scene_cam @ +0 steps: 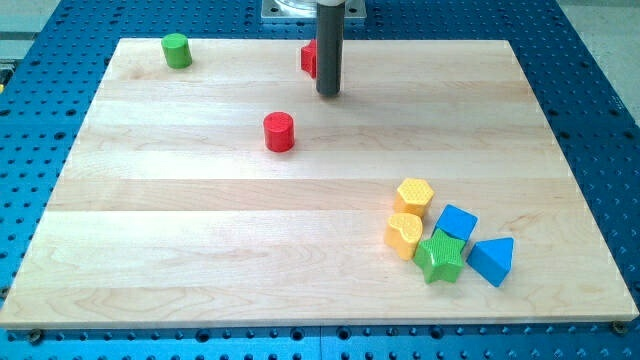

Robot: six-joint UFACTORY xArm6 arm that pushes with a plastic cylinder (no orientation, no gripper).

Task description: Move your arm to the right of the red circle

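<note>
The red circle block [279, 132] stands on the wooden board [200, 230], left of centre in the upper half. My tip [328, 93] is above and to the right of it in the view, about a block's width away and apart from it. A second red block [309, 58] sits just left of my rod near the view's top and is partly hidden by it; its shape cannot be made out.
A green cylinder [177, 50] stands at the top left. At the lower right is a cluster: a yellow hexagon [414, 194], a yellow heart [404, 235], a green star [441, 257], a blue block [456, 222] and a blue triangle [492, 260].
</note>
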